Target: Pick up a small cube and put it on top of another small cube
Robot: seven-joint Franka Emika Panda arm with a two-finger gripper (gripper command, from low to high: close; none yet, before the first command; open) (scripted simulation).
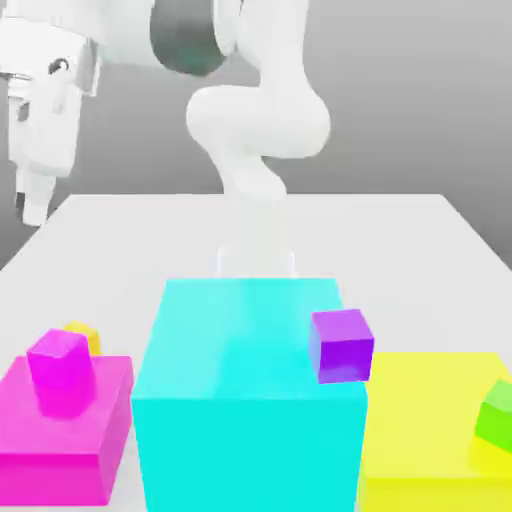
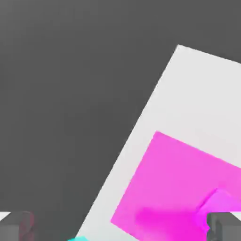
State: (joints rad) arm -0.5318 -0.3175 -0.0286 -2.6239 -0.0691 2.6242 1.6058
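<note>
Above the white surface [image 1: 370,235], the white robot arm [image 1: 258,115] is being held well apart from the blocks, its tool [image 1: 30,208] standing wide open with nothing being gripped. A sideways approach is being threatened by the tall cyan block [image 1: 250,450], against which the arm could be knocked. Around the yellow block [image 1: 415,400] and the magenta block [image 1: 50,475], a low pass could be caught on a raised edge. The small yellow-orange cube [image 1: 84,336] is being partly screened behind the magenta cube [image 1: 60,362]; whether it is being borne by the block or the surface cannot be told. Through that crowding, the wrong cube could be nudged or grasped, and an off-centre release could be followed by a topple.

No container is being used. On the cyan block's edge, at the exterior view's right, a purple cube [image 1: 340,345] is being carried; on the yellow block, a green cube [image 1: 496,412]; on the magenta block, the magenta cube.
</note>
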